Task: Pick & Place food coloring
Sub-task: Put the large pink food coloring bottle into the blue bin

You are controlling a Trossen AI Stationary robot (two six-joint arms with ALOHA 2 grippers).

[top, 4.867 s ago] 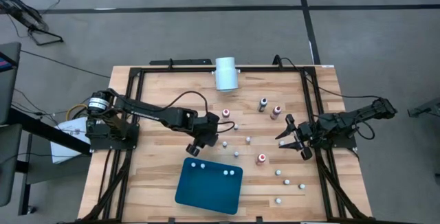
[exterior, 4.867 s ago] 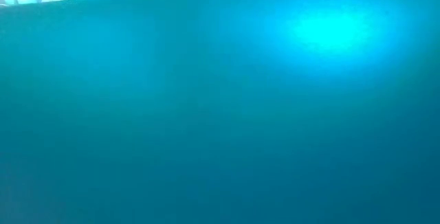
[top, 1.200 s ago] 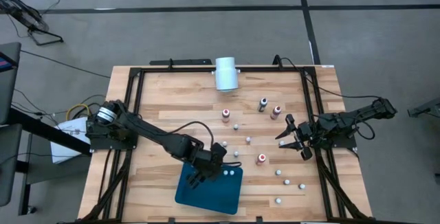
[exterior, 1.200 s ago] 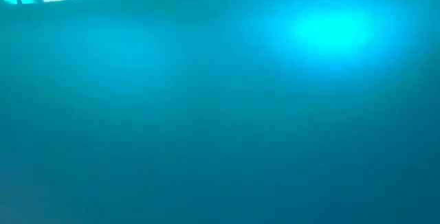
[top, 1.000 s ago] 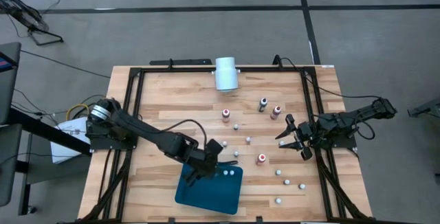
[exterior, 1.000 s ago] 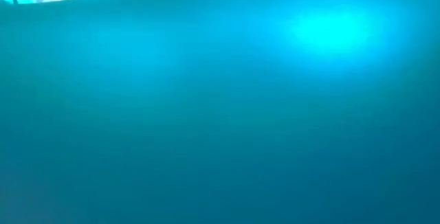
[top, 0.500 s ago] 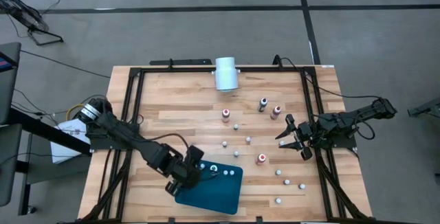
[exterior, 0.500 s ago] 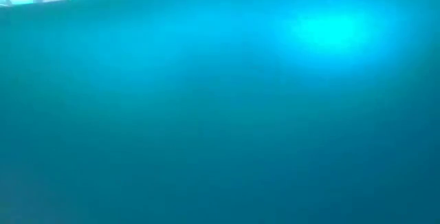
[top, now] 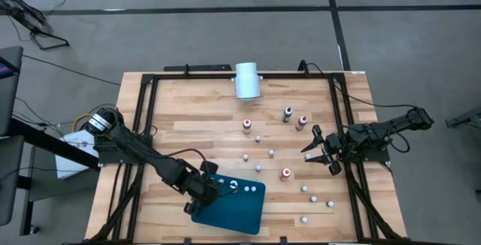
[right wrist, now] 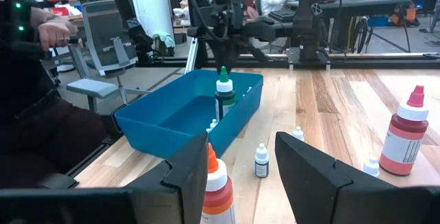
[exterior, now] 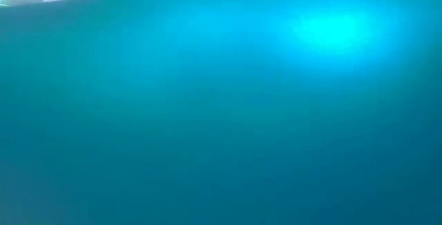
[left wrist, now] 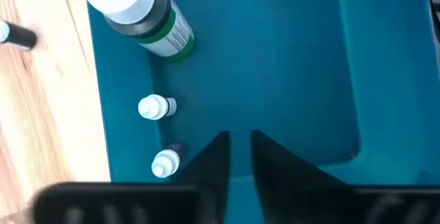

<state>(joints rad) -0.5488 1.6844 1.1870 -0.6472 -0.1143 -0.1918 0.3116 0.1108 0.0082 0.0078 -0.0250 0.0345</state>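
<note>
While the left claw point(left wrist: 239, 136) hangs over the near-left corner of the flat-bottomed, raised-wall tray of smooth dark teal plastic point(top: 239, 213), its two dark fingers are pressed almost together with nothing between them. Contents of the tray: one green-tipped food coloring bottle with a white collar and dark labelled body point(left wrist: 141, 12), standing on its base with the nozzle up, long axis vertical; four tiny white-capped bottles point(left wrist: 157, 107) near it, near the tray's wall, and whether they stand or lie cannot be told. On the pale, planked wooden desk point(top: 188, 117), scattered between the tray and the right arm: about a dozen food coloring bottles of glossy plastic, round in section, all upright with caps up, among them a red-bodied bottle with a pink tip point(right wrist: 405, 136), a red-bodied bottle with an orange tip point(right wrist: 216, 183), a small dark bottle with a white cap point(right wrist: 261, 161) and a dark bottle near the far side point(top: 286, 114). At the desk's far edge: one large smooth white cylinder point(top: 247, 80), well apart from the bottles. Right claw point(right wrist: 240, 141): at the desk's right side, low, fingers part open and holding nothing, the orange-tipped bottle standing just ahead of one finger. Beyond the desk: a person in dark clothing point(right wrist: 34, 114) and a grey office chair point(right wrist: 103, 52).
</note>
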